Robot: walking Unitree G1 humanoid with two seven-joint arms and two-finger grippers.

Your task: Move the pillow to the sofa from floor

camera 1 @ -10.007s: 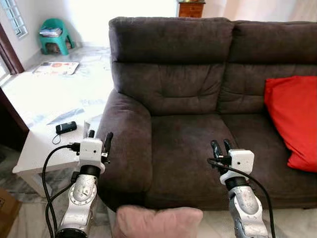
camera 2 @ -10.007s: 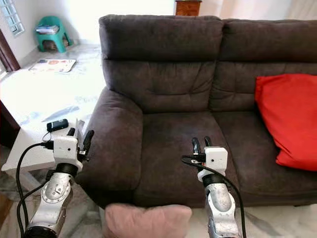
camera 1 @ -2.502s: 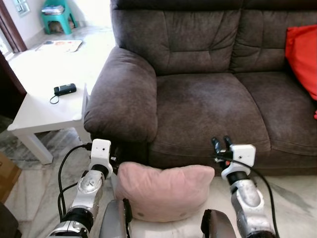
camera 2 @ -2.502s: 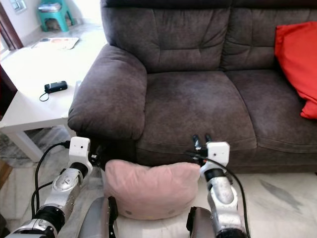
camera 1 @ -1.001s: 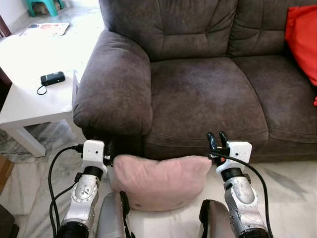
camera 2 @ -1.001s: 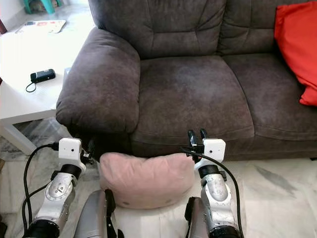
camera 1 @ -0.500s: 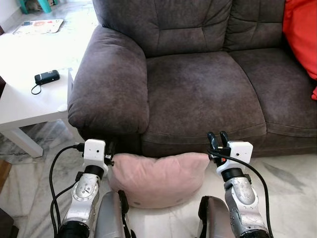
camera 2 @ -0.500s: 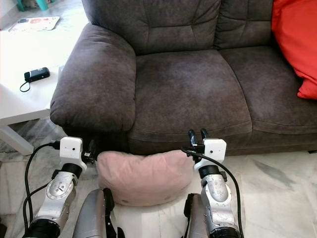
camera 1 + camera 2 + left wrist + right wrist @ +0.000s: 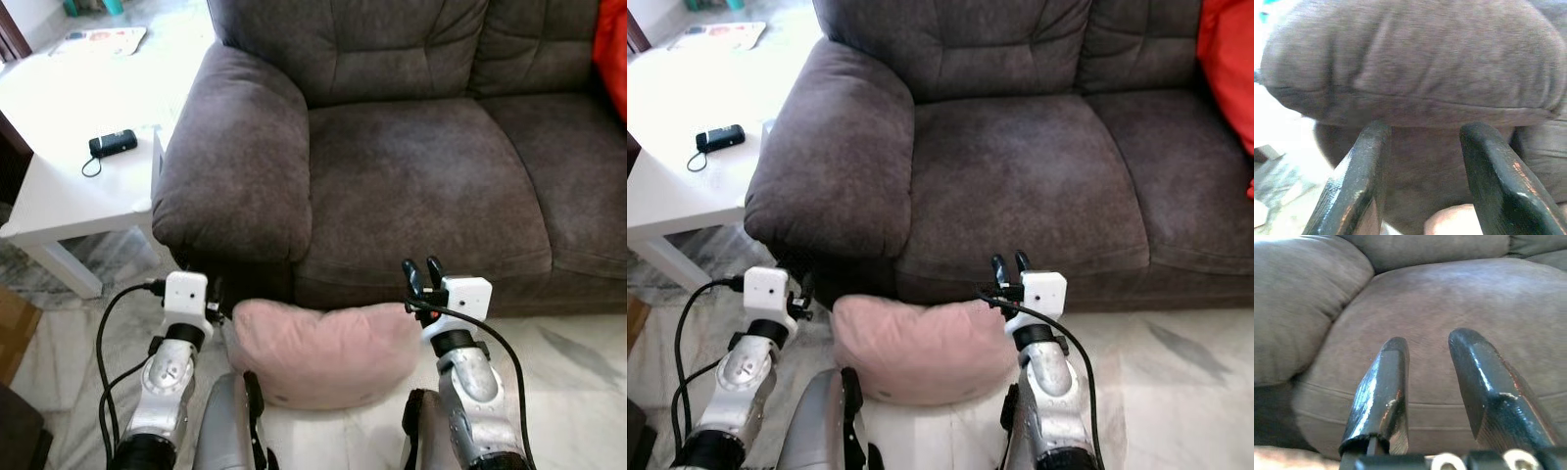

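The pillow (image 9: 318, 351) is seen on the floor (image 9: 578, 372) between both grippers, against the sofa (image 9: 411, 176). The left gripper (image 9: 1422, 171) and right gripper (image 9: 419, 274) are held apart, nothing clamped.

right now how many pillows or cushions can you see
2. A pink pillow lies on the floor against the sofa front, between both arms. A red cushion sits at the sofa's right end, cut off by the frame; more may lie beyond.
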